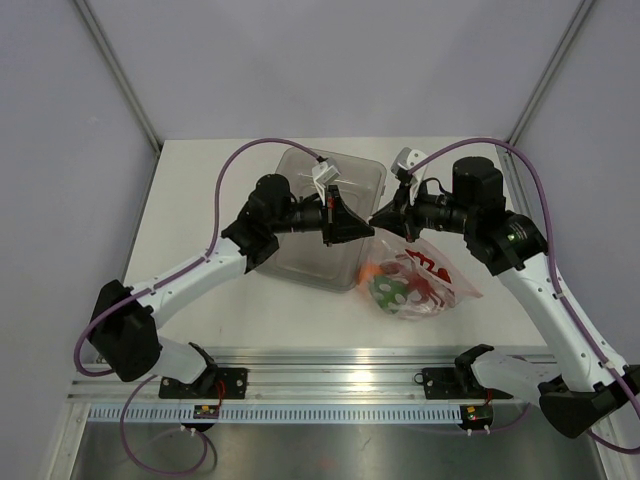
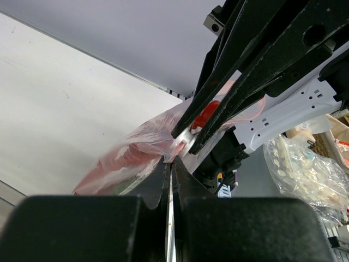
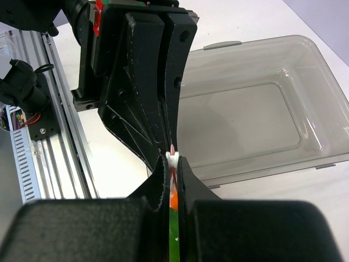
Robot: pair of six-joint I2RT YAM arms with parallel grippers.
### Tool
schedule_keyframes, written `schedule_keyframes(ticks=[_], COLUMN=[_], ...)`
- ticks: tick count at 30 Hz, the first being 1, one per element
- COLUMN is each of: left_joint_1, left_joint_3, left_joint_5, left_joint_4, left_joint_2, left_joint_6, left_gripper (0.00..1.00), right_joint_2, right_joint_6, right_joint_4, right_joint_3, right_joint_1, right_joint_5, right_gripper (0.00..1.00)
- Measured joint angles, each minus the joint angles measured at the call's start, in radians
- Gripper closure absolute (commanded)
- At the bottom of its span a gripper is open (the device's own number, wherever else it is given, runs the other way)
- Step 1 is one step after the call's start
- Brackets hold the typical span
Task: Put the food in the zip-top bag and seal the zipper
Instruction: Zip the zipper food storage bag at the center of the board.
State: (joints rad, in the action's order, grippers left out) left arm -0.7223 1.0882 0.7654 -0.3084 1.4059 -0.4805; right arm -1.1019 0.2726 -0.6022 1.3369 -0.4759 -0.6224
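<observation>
The zip-top bag (image 1: 443,280) hangs between my two grippers and sags onto the table. Inside it are the red lobster (image 1: 420,272), the orange fruit (image 1: 369,270) and the green bell pepper (image 1: 384,291). My left gripper (image 1: 362,232) is shut on the bag's mouth edge, as the left wrist view (image 2: 170,164) shows. My right gripper (image 1: 384,220) faces it tip to tip and is shut on the white slider of the pinkish zipper (image 3: 172,158). In the right wrist view the orange fruit (image 3: 173,201) and green pepper (image 3: 173,234) show between the fingers.
A rigid clear rectangular tray (image 1: 300,255) stands on the table behind and under the left gripper; it also shows in the right wrist view (image 3: 256,125). An aluminium rail (image 1: 330,385) runs along the near edge.
</observation>
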Motion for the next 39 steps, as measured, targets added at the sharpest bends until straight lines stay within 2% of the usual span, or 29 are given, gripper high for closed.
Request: schedule_keyframes(ticks=[10, 23, 30, 31, 32, 34, 35, 36, 39], left_joint_1=[0.002, -0.004, 0.017, 0.019, 0.020, 0.020, 0.020, 0.020, 0.019], left_joint_3=[-0.002, -0.037, -0.036, -0.033, -0.027, -0.003, 0.010, 0.021, 0.045], left_joint_5=[0.010, -0.044, -0.053, -0.038, -0.023, 0.022, 0.048, 0.077, 0.148], left_joint_4=[-0.025, -0.060, -0.089, -0.089, -0.086, -0.084, -0.083, -0.078, -0.053], left_joint_2=[0.003, -0.018, -0.018, -0.016, -0.014, 0.000, 0.008, 0.017, 0.037], left_joint_6=[-0.021, -0.043, -0.044, -0.044, -0.043, -0.032, -0.028, -0.022, 0.013], left_gripper=[1.00, 1.00, 0.99, 0.94, 0.73, 0.51, 0.44, 0.38, 0.39], right_joint_2=[0.011, 0.124, 0.141, 0.141, 0.141, 0.141, 0.140, 0.138, 0.134], right_joint_6=[-0.020, -0.073, -0.088, -0.089, -0.090, -0.090, -0.090, -0.089, -0.084], right_joint_4=[0.001, 0.006, -0.055, -0.057, -0.056, -0.056, -0.056, -0.056, -0.057], right_joint_3=[-0.005, -0.104, -0.134, -0.135, -0.135, -0.135, -0.135, -0.135, -0.133], right_joint_1=[0.000, -0.002, -0.003, -0.003, -0.003, -0.003, -0.003, -0.003, -0.003], right_joint_5=[0.002, 0.062, 0.108, 0.108, 0.108, 0.108, 0.107, 0.107, 0.104], right_gripper=[1.00, 1.00, 1.00, 1.00, 1.00, 1.00, 1.00, 1.00, 1.00])
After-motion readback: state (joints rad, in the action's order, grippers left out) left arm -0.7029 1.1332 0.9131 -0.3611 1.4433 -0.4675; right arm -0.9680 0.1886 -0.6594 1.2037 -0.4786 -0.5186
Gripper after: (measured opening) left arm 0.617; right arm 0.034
